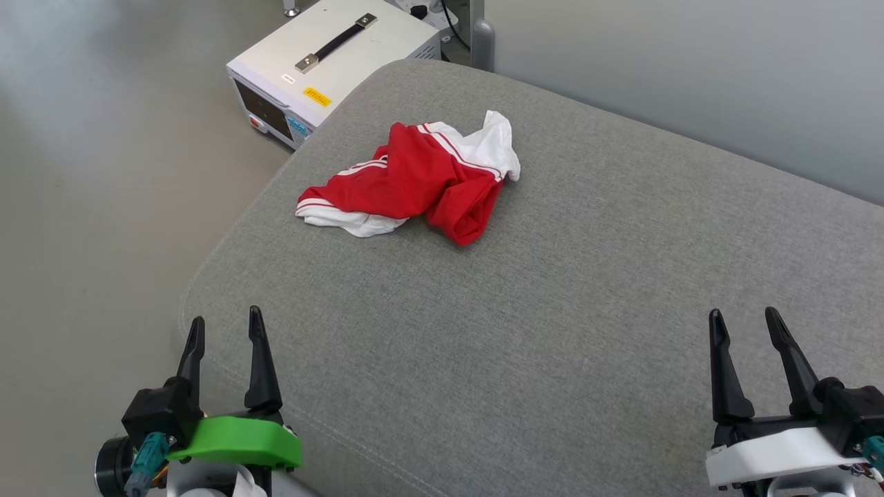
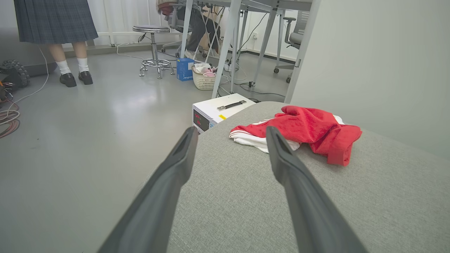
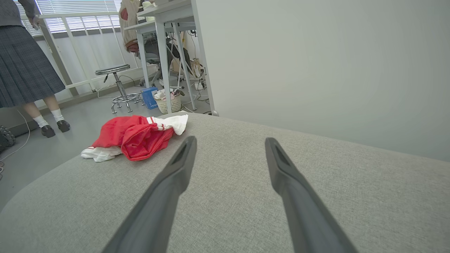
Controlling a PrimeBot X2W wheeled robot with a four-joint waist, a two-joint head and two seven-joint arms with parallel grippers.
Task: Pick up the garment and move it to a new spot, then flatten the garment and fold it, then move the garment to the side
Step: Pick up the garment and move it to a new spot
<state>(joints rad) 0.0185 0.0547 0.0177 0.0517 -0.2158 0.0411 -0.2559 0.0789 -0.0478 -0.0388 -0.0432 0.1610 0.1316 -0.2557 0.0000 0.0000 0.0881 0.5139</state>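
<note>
The garment (image 1: pixel 414 181), red with white sleeves and striped trim, lies crumpled in a heap on the far left part of a grey padded surface (image 1: pixel 552 310). My left gripper (image 1: pixel 226 330) hovers open at the near left corner, well short of the cloth. At the near right, my right gripper (image 1: pixel 744 316) is open too, with nothing between its fingers. The left wrist view has the garment (image 2: pixel 306 128) ahead and slightly right of its gripper (image 2: pixel 230 130). In the right wrist view the garment (image 3: pixel 135 137) lies ahead to the left of that gripper (image 3: pixel 230 140).
A white box with a black handle (image 1: pixel 331 62) stands on the floor beyond the surface's far left edge. A grey wall (image 1: pixel 690 62) runs behind. A person's legs (image 2: pixel 70 66), a stool (image 2: pixel 154 49), a basket (image 2: pixel 204 79) and desk legs are farther off.
</note>
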